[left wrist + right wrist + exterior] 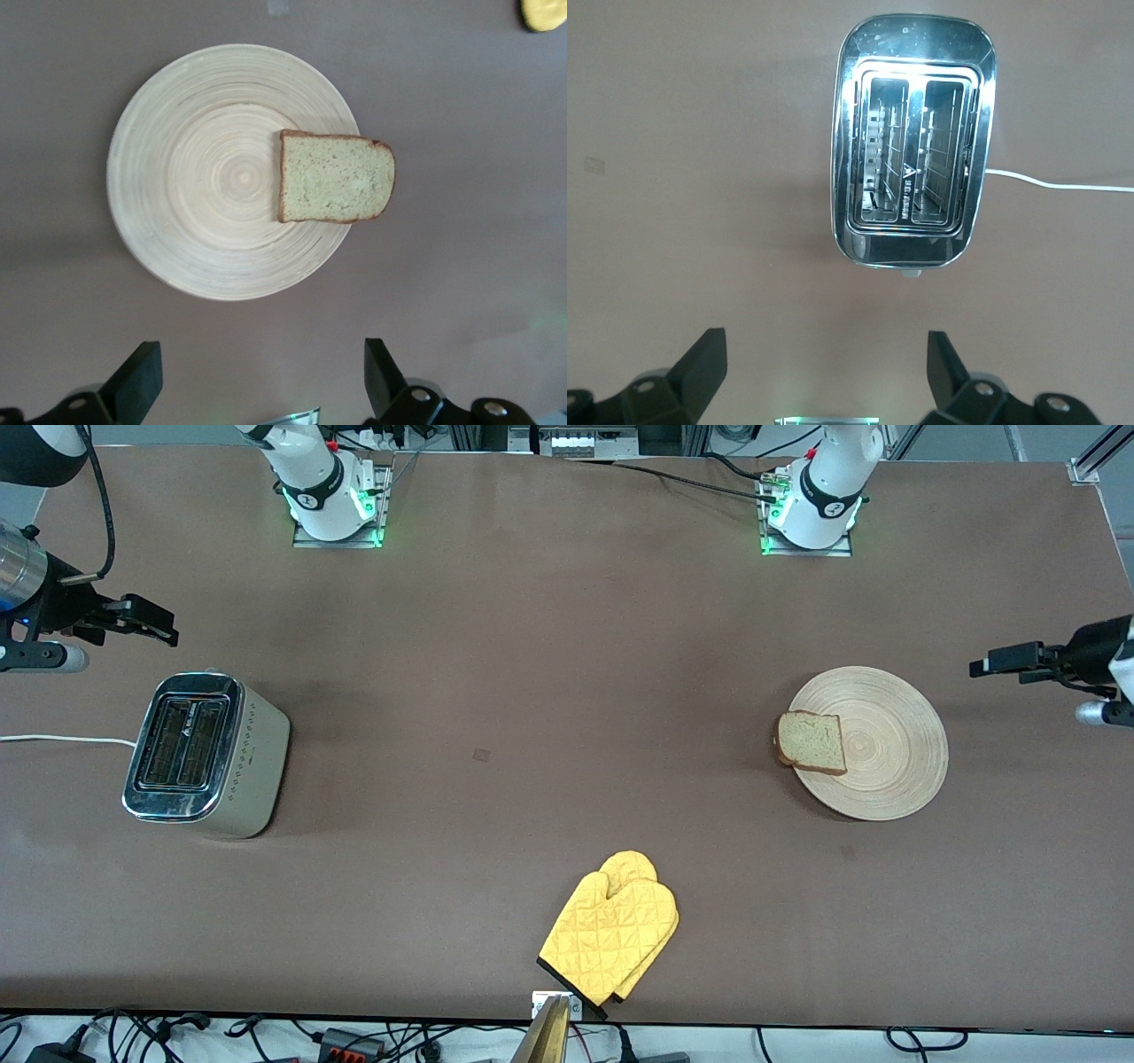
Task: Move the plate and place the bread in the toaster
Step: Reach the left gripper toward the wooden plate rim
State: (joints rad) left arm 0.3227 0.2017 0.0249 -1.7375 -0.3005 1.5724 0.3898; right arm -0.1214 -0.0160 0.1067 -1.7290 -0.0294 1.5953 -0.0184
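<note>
Nothing gripped yet. Left gripper [990, 664] up in the air at the left arm's end of the table [532, 691], just off the rim of the plate [895, 726], fingers [135, 382] spread wide and empty. Right gripper [146, 622] likewise released and empty, hanging over bare table next to the toaster [208, 755], at the right arm's end.

Bread [811, 742] lying flat on the plate, but off-centre: one crust edge overhanging the rim on the side toward the toaster. Likely trouble there. Any tilt or jolt while moving the plate could probably slide the slice off onto the table. Pinching a thin, flat wooden rim also looks risky; a shallow hold could slip.

Toaster slots [912, 146] open and empty, yet narrow. A slice carried crooked would probably catch on the chrome top rather than drop in. White cord [62, 739] trailing off toward the table edge; a nudge to the toaster could drag it.

Yellow oven mitt [611, 934] well apart, nearer the front camera.
</note>
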